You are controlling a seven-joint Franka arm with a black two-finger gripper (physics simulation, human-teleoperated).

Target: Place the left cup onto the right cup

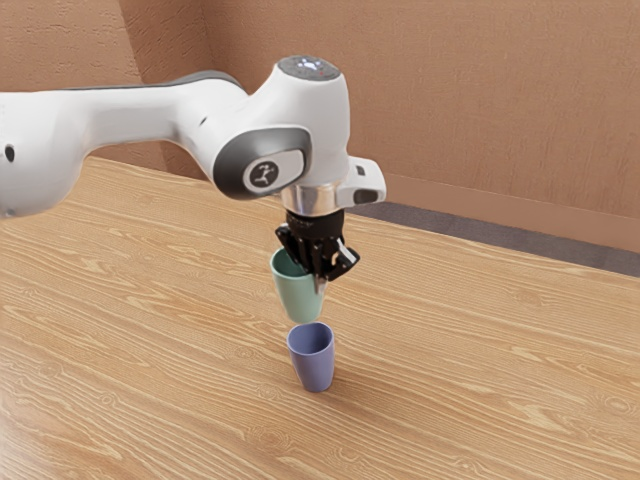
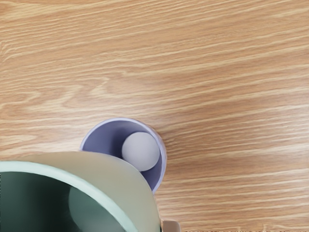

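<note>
My fingers [image 1: 320, 272] grip the green cup [image 1: 297, 297] by its rim; the purple cup [image 1: 311, 358] stands on the desk [image 1: 480, 340] just below them.

Light: bright, even, warm across the wooden counter [image 1: 480, 380].
Shadows: faint, soft patch at the purple cup [image 1: 311, 356] base; green cup [image 2: 72, 193] dark inside.
Glare: mild sheen on the arm [image 1: 150, 115].

The green cup [image 1: 297, 292], purple cup [image 1: 311, 357] — wood-grain table [image 1: 500, 380] (tan).
</note>
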